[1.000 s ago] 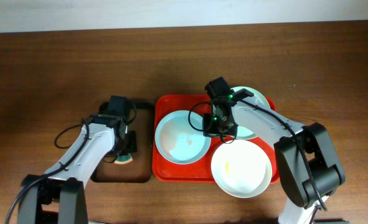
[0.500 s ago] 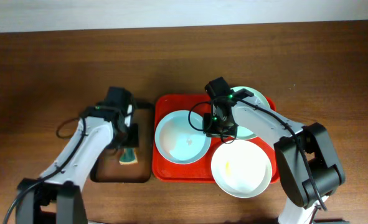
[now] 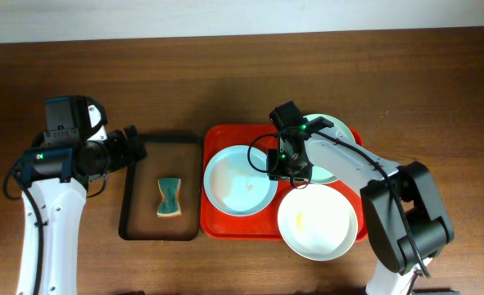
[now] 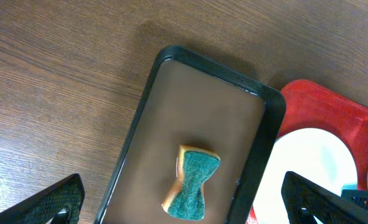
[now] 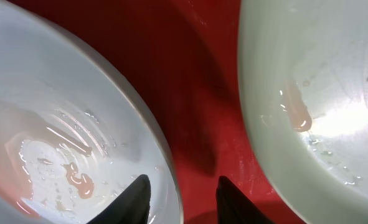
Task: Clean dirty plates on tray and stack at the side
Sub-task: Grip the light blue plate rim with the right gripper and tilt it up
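Looking down, my left gripper (image 4: 184,202) hangs wide open above the sponge (image 3: 169,197) in the black tray (image 3: 135,215). My right gripper (image 5: 179,198) straddles the blue plate (image 3: 240,179) rim on the red tray (image 3: 225,135), fingers parted, not clamped.

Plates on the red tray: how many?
3. Pale blue plate at tray left; mint-green plate at the back right, partly under the right arm; white plate front right, overhanging the tray edge.

Glossy plates (image 3: 240,181) (wet-looking smears), shiny red plastic tray (image 3: 225,135), matt wood-grain table (image 3: 225,74), rough sponge (image 3: 169,197)
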`<state>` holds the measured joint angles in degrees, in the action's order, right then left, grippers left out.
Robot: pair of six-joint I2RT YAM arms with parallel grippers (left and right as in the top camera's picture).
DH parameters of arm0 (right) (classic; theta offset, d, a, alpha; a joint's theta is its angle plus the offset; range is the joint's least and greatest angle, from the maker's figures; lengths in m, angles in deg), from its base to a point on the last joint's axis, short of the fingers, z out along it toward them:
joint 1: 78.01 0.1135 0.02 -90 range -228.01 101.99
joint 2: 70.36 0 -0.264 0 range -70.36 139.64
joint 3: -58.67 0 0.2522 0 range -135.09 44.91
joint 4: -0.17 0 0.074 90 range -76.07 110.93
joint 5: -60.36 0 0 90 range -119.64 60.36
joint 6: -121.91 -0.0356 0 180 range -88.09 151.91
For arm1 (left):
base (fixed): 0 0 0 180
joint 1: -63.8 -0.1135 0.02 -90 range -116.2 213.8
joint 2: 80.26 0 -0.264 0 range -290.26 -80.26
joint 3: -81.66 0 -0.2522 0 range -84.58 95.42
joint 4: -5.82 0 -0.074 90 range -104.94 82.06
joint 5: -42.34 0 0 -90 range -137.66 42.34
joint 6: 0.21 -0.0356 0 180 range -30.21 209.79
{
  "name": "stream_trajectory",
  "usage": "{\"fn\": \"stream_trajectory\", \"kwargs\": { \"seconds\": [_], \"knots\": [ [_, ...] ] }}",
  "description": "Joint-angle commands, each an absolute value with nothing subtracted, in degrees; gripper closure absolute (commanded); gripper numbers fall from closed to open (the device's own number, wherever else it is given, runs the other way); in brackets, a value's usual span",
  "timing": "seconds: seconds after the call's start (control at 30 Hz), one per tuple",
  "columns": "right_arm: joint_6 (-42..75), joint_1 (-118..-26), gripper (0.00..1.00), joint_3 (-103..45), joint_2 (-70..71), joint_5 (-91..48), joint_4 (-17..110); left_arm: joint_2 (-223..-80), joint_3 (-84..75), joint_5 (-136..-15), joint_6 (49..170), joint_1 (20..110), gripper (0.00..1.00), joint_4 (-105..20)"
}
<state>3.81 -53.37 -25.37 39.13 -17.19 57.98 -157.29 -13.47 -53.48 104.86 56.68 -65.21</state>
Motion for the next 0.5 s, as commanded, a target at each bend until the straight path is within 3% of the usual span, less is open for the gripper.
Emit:
{"fn": "stream_trajectory", "kwargs": {
  "seconds": [0.0, 0.23, 0.47],
  "knots": [
    [4.0, -52.9, 0.64, -25.0, 39.6, -17.9, 57.8, -156.8, -12.6, -54.3, 105.6, 56.5, 0.01, -65.3],
    [3.9, -52.9, 0.66, -23.6, 39.6, -18.7, 55.9, -156.8, -12.6, -54.3, 105.6, 56.5, 0.01, -65.3],
    [4.0, -52.9, 0.96, -23.6, 39.6, -18.7, 55.9, -156.8, -12.6, -54.3, 105.6, 56.5, 0.01, -65.3]
  ]
}}
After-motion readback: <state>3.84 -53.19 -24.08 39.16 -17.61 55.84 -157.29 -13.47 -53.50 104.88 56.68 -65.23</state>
